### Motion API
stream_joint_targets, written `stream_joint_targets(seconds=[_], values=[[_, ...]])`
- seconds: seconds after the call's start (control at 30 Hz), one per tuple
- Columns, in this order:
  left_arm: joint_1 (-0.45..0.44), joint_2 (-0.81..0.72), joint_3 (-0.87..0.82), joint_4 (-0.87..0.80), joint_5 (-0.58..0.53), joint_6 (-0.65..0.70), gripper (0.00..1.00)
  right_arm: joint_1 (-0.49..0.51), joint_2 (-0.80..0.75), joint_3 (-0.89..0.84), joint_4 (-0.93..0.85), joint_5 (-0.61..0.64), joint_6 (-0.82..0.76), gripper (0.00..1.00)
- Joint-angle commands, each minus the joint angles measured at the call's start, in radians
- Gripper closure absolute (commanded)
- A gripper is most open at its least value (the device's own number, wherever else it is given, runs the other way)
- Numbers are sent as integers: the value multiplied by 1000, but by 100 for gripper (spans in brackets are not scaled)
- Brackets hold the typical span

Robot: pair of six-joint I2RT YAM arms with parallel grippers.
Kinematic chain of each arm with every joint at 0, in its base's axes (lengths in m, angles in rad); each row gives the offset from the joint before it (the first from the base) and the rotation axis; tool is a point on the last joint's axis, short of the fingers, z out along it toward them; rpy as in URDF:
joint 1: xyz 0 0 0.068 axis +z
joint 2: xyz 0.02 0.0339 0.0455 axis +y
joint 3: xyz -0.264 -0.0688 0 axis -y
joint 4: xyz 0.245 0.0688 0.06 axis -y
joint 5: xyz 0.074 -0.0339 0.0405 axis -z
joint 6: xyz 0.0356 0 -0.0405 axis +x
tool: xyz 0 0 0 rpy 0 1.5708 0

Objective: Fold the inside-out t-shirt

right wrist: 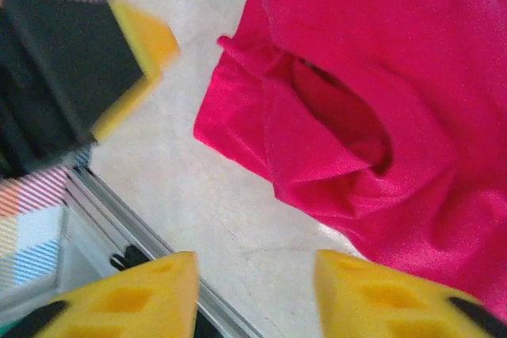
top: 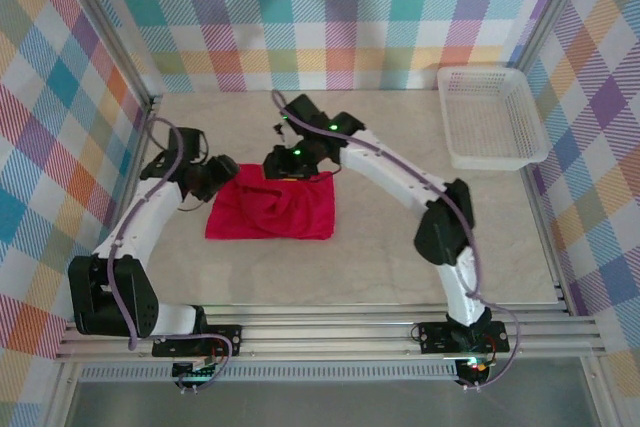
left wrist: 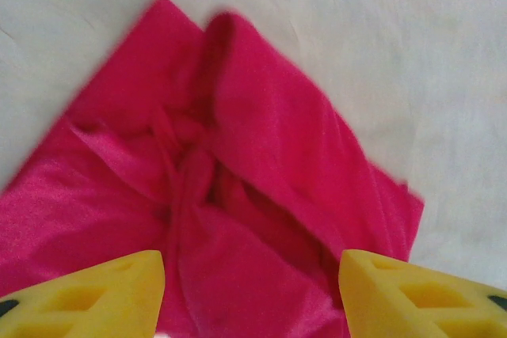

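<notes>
Left gripper (left wrist: 252,298) spread wide, empty, over the crumpled red t-shirt (left wrist: 261,164); right gripper (right wrist: 253,294) also parted, empty, above bare table (right wrist: 198,195) beside the shirt's edge.

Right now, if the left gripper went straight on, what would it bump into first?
Most likely the red t-shirt: its bunched fabric lies straight ahead of the open left gripper, though how near is unclear.

Bright, even overhead light fills the top view, leaving only soft, faint shadows on the table (top: 380,257). In both wrist views the red t-shirt (left wrist: 253,195) looks oversaturated and slightly soft. At the upper left of the right wrist view, a black and yellow shape (right wrist: 79,77) is smeared by blur.
</notes>
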Motion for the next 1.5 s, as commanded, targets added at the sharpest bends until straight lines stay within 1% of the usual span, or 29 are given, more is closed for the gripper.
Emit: stream_joint_targets(seconds=[0.0, 0.13, 0.2, 0.3, 0.47, 0.5, 0.53, 0.57, 0.6, 0.63, 0.77, 0.8, 0.87, 0.93, 0.97, 1.0, 1.03, 1.13, 1.17, 1.2, 1.23, 1.27, 1.33, 1.47], values=[[-33, -35, -28, -61, -17, 32, 43, -59, 3, -171, 143, -12, 13, 66], [-58, -25, -88, 10, 42, 12, 40, -87, 47, -220, 190, -53, 37, 74], [-75, 19, -89, 34, 72, 11, 37, -91, 78, -226, 196, -55, 45, 75], [-100, 88, -82, 56, 68, 14, 36, -99, 111, -245, 202, -45, 59, 76], [-121, 196, -95, 114, 77, 4, 37, -111, 140, -284, 226, -31, 65, 75], [-121, 219, -95, 112, 72, 4, 41, -112, 152, -286, 226, -27, 63, 75], [-121, 234, -91, 99, 53, 5, 51, -112, 162, -289, 225, -19, 62, 75], [-121, 242, -89, 75, 22, 8, 74, -114, 175, -295, 221, -8, 67, 75], [-119, 237, -85, 36, -19, 8, 92, -118, 184, -302, 212, 4, 76, 75], [-116, 221, -86, -1, -59, 7, 100, -123, 192, -312, 200, 17, 90, 75], [-95, 64, -131, -140, -255, 2, 100, -151, 157, -437, 211, 76, 149, 74], [-88, 23, -146, -163, -286, -3, 100, -156, 134, -480, 224, 90, 162, 74], [-77, -36, -176, -183, -301, -14, 100, -159, 92, -546, 245, 101, 175, 74], [-77, -66, -205, -180, -280, -27, 95, -159, 52, -595, 261, 100, 179, 74], [-77, -73, -217, -179, -269, -31, 89, -158, 28, -621, 273, 92, 182, 74], [-77, -75, -228, -180, -257, -34, 88, -156, 9, -636, 283, 83, 183, 74], [-77, -76, -238, -182, -248, -35, 88, -155, -5, -644, 290, 74, 181, 74], [-77, -92, -261, -210, -238, -31, 77, -147, -26, -626, 283, 53, 163, 73], [-77, -108, -261, -224, -251, -29, 70, -145, -26, -607, 273, 46, 152, 73], [-77, -126, -255, -239, -271, -28, 53, -141, -27, -583, 258, 39, 141, 73], [-77, -140, -243, -249, -295, -25, 44, -141, -31, -566, 248, 32, 131, 73], [-77, -151, -222, -251, -316, -18, 40, -135, -38, -544, 238, 27, 121, 72], [-77, -150, -167, -228, -314, 5, 38, -129, -51, -511, 220, 15, 101, 71], [-77, -43, -43, -132, -219, 33, 38, -123, -79, -489, 221, -14, 89, 71]])
